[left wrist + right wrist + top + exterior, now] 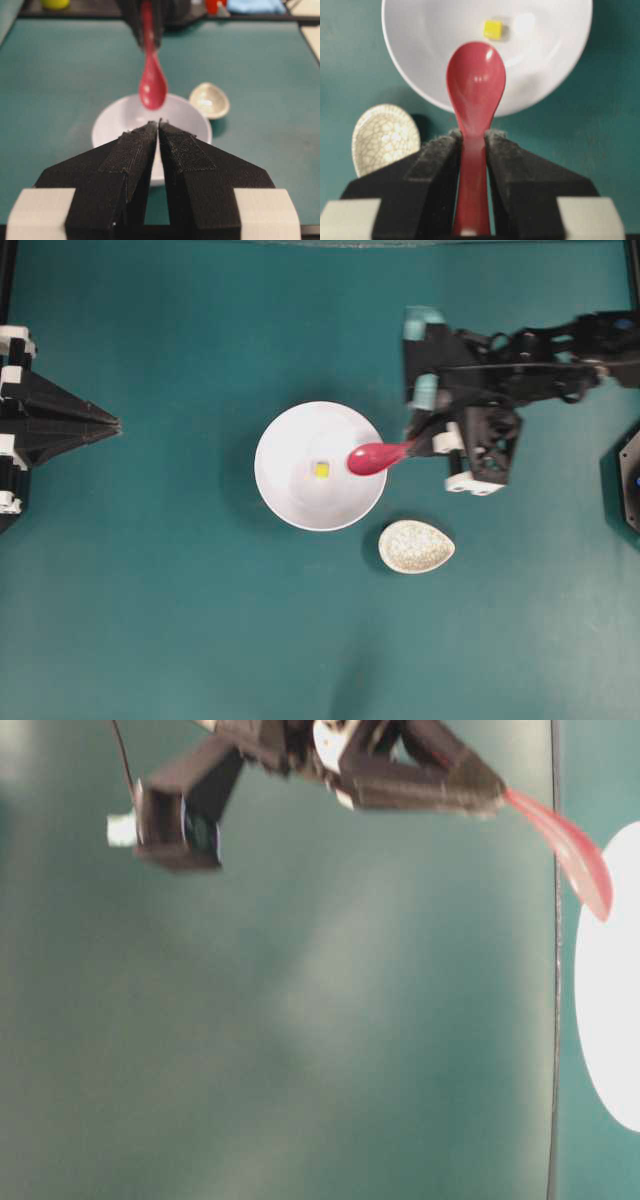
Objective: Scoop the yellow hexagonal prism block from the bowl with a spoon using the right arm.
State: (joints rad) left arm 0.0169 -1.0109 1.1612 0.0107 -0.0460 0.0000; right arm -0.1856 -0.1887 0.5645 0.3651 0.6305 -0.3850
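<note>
The yellow hexagonal prism block [321,469] lies near the middle of the white bowl [285,455]. In the right wrist view the block [493,29] sits just beyond the tip of the spoon [476,85], inside the bowl [420,40]. My right gripper [415,445] is shut on the handle of the pink-red spoon [375,457], whose scoop hangs over the bowl's right rim, above the block's level. My left gripper [115,424] rests at the far left, shut and holding nothing, pointing at the bowl [115,120].
A small speckled egg-shaped dish [416,546] stands just right of and in front of the bowl, below the right gripper. A dark fixture [628,480] sits at the right table edge.
</note>
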